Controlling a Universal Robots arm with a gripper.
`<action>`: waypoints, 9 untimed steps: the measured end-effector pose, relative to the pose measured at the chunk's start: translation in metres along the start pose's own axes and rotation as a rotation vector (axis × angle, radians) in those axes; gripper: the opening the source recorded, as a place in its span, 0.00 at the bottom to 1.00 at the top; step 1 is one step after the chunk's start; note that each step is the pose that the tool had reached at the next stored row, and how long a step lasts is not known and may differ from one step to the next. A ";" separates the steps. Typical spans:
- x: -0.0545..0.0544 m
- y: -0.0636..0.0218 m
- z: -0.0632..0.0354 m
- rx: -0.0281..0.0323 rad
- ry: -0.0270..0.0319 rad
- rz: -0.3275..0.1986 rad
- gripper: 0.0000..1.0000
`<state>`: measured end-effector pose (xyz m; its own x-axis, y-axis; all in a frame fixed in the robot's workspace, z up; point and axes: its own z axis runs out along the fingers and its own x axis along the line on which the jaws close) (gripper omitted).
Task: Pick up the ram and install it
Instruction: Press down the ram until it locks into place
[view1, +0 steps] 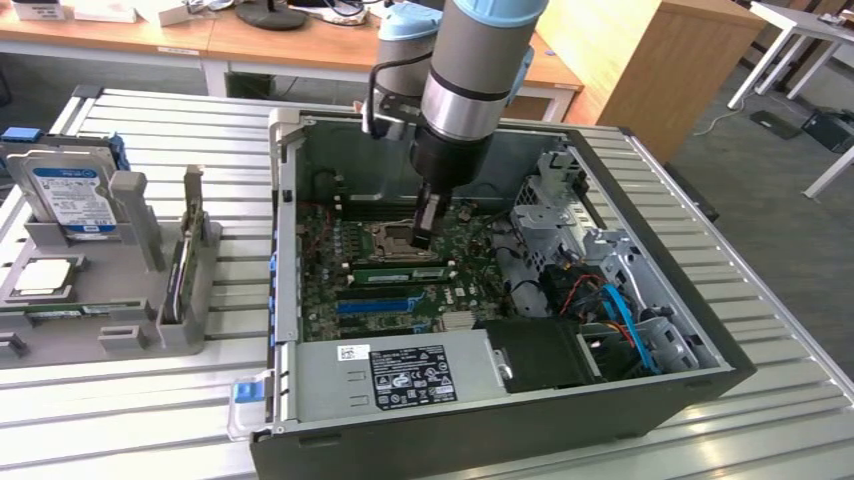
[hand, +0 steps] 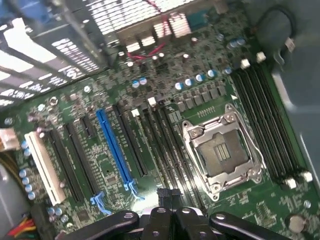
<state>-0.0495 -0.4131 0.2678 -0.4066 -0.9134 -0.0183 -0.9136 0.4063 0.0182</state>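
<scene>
The ram, a narrow green stick with black chips, stands on edge in a motherboard slot just in front of the CPU socket inside the open computer case. My gripper hangs straight down over the board, fingers shut, its tip just above the ram's end on the exterior view's right. I cannot tell whether it touches the stick. In the wrist view the shut fingertips sit over the dark memory slots beside the CPU socket, and the gripper body hides at most the ram's near end.
A grey parts rack on the exterior view's left holds a hard drive with a blue-and-white label and a loose processor. In the case, the power supply lies at the front and drive cages with cables fill the exterior view's right.
</scene>
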 end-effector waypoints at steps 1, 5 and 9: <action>0.000 0.0000 0.0000 0.0003 -0.0003 0.017 0.11; 0.000 0.0000 0.0001 0.0016 -0.0015 0.086 0.11; 0.000 0.0000 0.0003 0.0029 -0.0029 0.156 0.11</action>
<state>-0.0495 -0.4131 0.2675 -0.5436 -0.8391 -0.0183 -0.8393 0.5433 0.0182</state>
